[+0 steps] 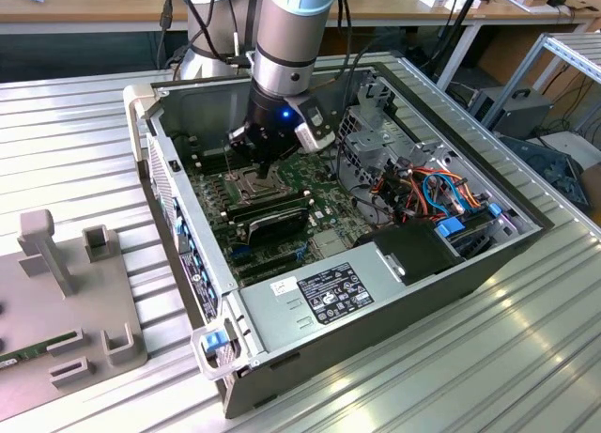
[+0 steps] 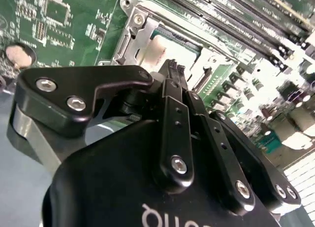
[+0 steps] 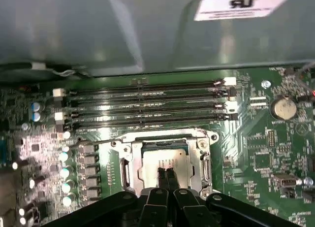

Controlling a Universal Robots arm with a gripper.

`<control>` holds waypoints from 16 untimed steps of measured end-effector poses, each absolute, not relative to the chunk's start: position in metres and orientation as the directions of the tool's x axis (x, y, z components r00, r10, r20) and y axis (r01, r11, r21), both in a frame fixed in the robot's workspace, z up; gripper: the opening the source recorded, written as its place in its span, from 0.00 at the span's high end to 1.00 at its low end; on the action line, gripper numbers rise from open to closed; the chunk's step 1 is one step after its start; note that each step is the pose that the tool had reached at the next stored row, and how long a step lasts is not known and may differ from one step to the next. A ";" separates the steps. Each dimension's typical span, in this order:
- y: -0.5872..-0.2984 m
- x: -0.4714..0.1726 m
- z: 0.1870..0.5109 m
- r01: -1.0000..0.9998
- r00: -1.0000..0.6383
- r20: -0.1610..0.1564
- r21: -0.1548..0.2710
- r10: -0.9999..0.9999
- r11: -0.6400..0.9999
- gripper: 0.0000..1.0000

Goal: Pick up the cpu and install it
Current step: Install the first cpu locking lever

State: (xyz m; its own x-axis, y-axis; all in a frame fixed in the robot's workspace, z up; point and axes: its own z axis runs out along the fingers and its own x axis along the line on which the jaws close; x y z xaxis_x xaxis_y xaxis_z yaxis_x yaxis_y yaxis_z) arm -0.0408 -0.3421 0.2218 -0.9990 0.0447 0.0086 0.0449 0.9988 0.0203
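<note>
Found cpu (image 3: pixel 152 165) lying flat inside the motherboard socket frame (image 3: pixel 204 163), placement judged done; end effector (image 3: pixel 166 174) just above, fingers (image 3: pixel 161 177) pinched together empty; latching not confirmable.

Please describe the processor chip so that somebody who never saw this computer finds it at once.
Inside the open computer case, look at the green board. Next to the long black memory slots sits a shiny metal frame; the chip lies flat within it, right at the tip of the tool. It is the only dull silvery square there.
</note>
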 end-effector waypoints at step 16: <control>-0.340 -0.064 0.221 -0.017 -0.999 -0.029 -0.034 -0.018 0.999 0.89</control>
